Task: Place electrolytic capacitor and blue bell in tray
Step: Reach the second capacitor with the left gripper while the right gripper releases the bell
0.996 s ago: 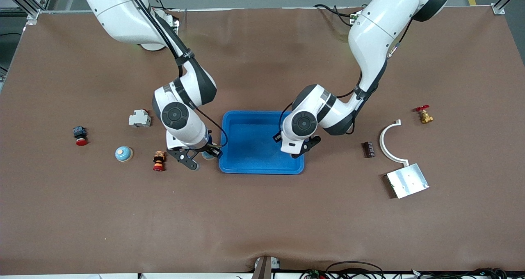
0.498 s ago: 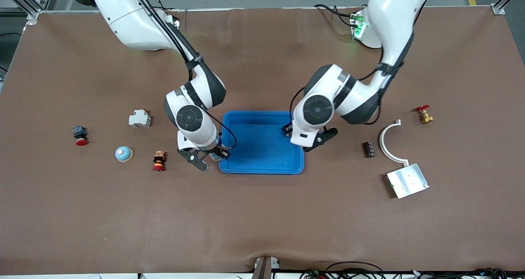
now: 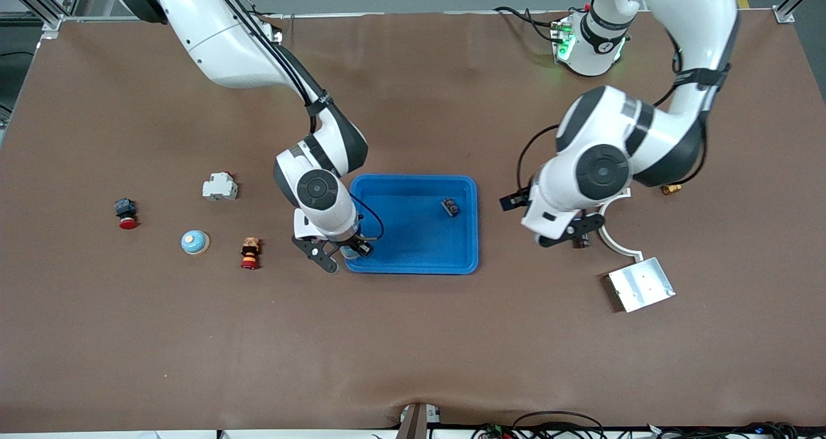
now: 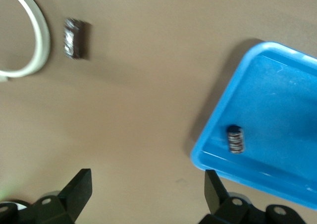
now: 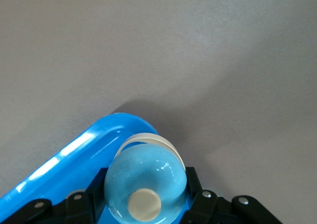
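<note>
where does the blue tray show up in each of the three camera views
Front view: the tray lies mid-table between the arms, with the right hand over its corner.
Left wrist view: the tray fills the picture's right side.
Right wrist view: only a tray corner shows.
Shared landmark: the small dark capacitor in the tray, also in the left wrist view.

Brown tabletop (image 3: 413,348). Toward the right arm's end: a white module (image 3: 220,186), a red-capped push button (image 3: 126,214) and an orange-and-red button (image 3: 249,252). Toward the left arm's end: a small dark component (image 4: 75,37) just beside a white curved bracket (image 3: 613,240), a metal plate (image 3: 641,284) and a partly hidden brass valve (image 3: 671,188).
</note>
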{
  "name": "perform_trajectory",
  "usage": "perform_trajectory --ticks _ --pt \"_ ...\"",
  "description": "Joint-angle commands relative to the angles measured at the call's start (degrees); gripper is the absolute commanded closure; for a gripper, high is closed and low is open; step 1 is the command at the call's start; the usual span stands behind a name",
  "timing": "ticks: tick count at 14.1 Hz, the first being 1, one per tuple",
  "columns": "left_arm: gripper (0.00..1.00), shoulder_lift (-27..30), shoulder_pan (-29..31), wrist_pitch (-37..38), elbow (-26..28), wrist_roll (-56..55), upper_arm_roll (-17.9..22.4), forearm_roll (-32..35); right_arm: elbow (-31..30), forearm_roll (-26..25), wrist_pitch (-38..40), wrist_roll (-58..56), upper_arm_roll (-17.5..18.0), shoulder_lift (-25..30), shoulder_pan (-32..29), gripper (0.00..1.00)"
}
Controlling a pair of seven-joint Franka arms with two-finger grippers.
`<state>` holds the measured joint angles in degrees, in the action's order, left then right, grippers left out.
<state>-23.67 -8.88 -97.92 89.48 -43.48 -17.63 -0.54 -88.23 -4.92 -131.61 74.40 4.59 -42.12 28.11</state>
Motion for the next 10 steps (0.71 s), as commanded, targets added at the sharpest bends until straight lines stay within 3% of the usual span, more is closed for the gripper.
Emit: perform_trajectory --ticks 1,5,10 --pt "0.0 6.87 4.29 0.37 6.48 7.94 -0.3 1.07 4.82 -2.02 3.1 2.86 -0.72 -2.7 1.5 1.0" --pt "0.0 8.64 11.23 -0.86 9.74 20.26 -0.39 4.12 5.7 -3.6 4.87 7.07 -1.16 -3.76 3.87 1.0" --pt "0.0 6.28 13.8 -17.01 16.76 21.69 -0.3 7.91 5.7 -3.52 4.52 8.48 -1.07 -4.38 4.4 1.0"
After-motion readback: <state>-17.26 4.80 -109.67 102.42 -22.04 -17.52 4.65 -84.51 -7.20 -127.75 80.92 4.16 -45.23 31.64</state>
